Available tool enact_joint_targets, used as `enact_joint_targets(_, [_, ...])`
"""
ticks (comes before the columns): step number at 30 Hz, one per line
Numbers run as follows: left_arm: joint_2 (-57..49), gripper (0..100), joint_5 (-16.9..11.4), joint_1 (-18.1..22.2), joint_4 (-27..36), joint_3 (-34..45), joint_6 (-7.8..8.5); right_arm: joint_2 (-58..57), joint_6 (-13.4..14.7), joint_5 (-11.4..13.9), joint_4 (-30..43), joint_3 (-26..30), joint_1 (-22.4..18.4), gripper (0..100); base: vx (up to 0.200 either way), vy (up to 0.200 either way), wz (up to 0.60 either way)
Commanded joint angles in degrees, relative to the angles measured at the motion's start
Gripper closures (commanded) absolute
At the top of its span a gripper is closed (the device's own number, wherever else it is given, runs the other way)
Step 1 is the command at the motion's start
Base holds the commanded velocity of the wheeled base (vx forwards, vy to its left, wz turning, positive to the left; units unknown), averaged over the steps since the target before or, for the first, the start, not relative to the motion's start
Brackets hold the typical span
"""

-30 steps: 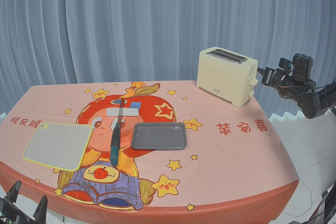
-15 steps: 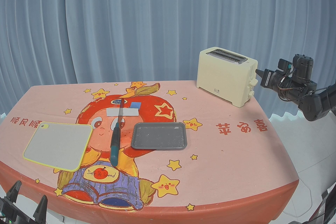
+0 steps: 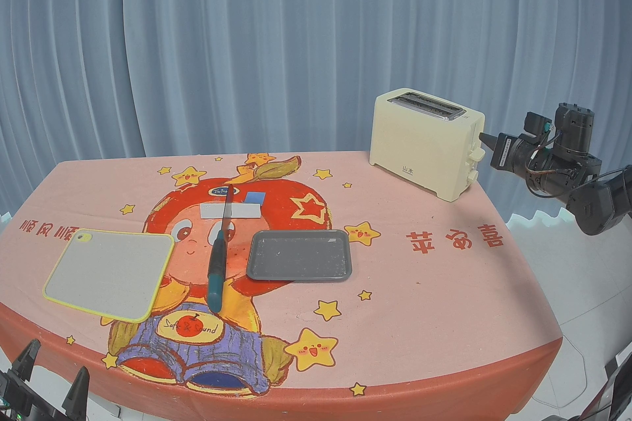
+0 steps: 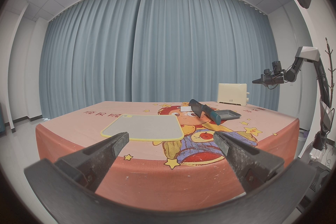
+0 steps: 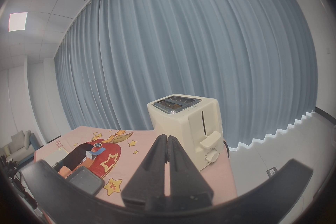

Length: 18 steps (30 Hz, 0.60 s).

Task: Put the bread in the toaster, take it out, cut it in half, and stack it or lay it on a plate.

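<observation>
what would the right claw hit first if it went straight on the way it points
Probably the toaster, at its lever end: the shut right claw points at it with nothing between.

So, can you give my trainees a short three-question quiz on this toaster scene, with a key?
1. True or false: the right gripper is shut, beside the toaster.
2. What lies between the cutting board and the grey tray? A) knife; B) spoon; C) fork.
3. Fill in: the left gripper is ____.
Key: 1 true; 2 A; 3 open.
</observation>
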Motion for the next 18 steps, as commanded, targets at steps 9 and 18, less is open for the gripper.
enact_joint_targets(9, [0.06, 0, 0.01, 0.00, -0.01, 1.01, -0.01, -2.42, 0.59, -1.15, -1.06, 4.25, 1.03, 100, 0.000, 0.000, 0.00])
enact_joint_targets(18, [0.06, 0, 0.01, -0.09, -0.01, 1.01, -0.01, -3.83, 0.59, -1.15, -0.27, 5.92, 1.12, 100, 0.000, 0.000, 0.00])
